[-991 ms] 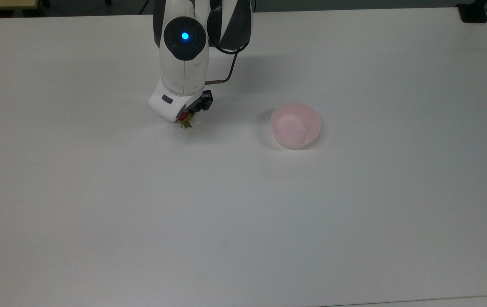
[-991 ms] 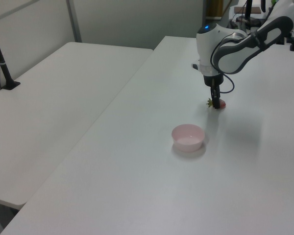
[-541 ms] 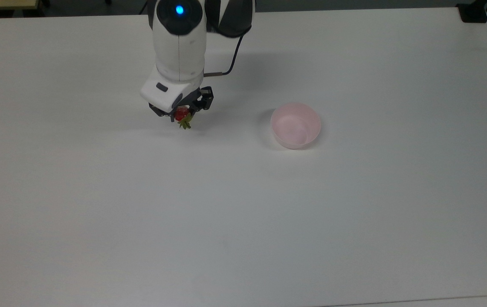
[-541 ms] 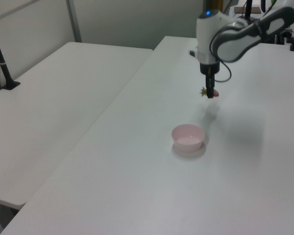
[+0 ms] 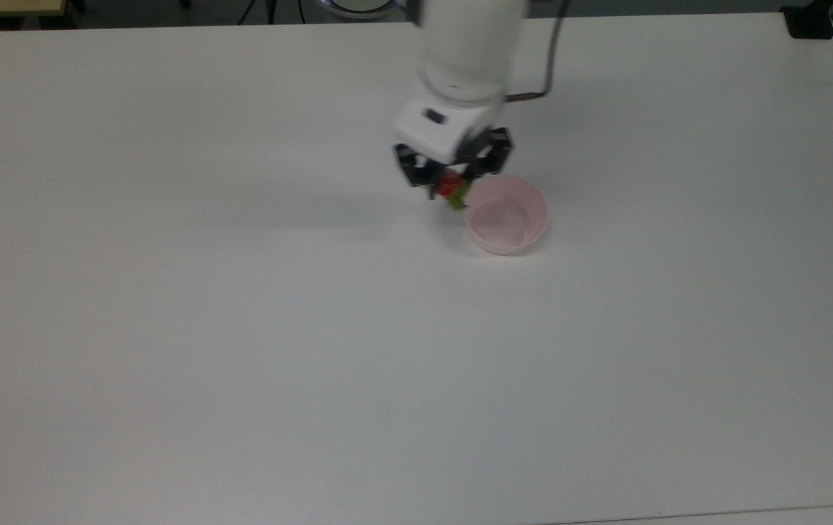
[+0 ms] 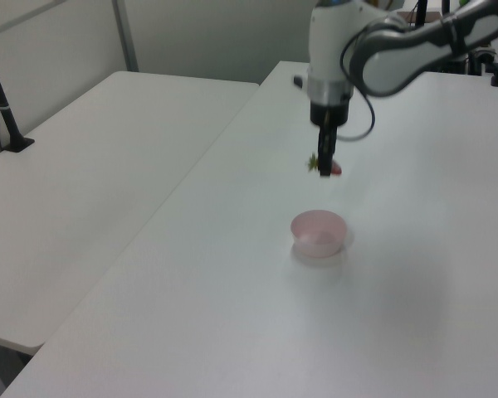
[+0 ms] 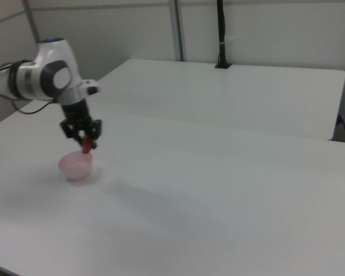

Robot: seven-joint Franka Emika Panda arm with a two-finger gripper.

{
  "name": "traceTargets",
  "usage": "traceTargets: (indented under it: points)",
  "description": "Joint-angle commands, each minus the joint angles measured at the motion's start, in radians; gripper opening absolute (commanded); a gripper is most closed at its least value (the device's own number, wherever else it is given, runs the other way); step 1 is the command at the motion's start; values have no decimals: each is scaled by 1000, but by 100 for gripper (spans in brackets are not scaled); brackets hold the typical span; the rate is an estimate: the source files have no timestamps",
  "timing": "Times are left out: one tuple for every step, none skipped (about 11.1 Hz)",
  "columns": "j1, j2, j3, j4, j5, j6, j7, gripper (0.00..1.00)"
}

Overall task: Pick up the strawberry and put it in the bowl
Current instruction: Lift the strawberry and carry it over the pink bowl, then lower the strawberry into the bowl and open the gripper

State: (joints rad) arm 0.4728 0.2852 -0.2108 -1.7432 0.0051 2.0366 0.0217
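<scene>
Strawberry (image 5: 450,187) airborne, leaves pointing sideways, pinched between the closed fingers of the gripper (image 5: 451,182); it hangs just short of the pink bowl (image 5: 515,227), by the rim on the top view's left. Carry step is in hand, pick done. Next, probably: shift over the bowl's centre, lower slightly, then open the fingers.

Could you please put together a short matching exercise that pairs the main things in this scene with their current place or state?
Things:
1. strawberry
2. bowl
3. gripper
4. table

Places or states:
A. standing on the table, nothing inside it
B. held in the air, leaves pointing sideways
C. white, carrying the bowl
D. shut on the fruit, by the bowl's rim at the top view's left

Pairs: 1-B, 2-A, 3-D, 4-C
</scene>
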Motion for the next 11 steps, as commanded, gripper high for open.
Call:
traceTargets:
  points:
    - [111, 80, -13, 34, 7, -9, 115, 42]
    - [110, 103, -10, 36, 7, -7, 116, 43]
    - [107, 109, -10, 37, 9, 3, 116, 50]
    - [105, 109, -10, 40, 10, 17, 129, 67]
    - [110, 109, -10, 40, -2, 19, 179, 100]
    - [112, 111, 0, 40, -22, 19, 231, 100]
    - [110, 109, 26, 42, -51, 17, 266, 100]
    - [109, 101, 31, 42, -63, 7, 300, 100]
    - [92, 71, 37, 48, -65, -10, 331, 100]
    - [1, 13, 94, 45, -74, -69, 327, 100]
    - [-96, -36, 150, 50, -92, -131, 311, 100]
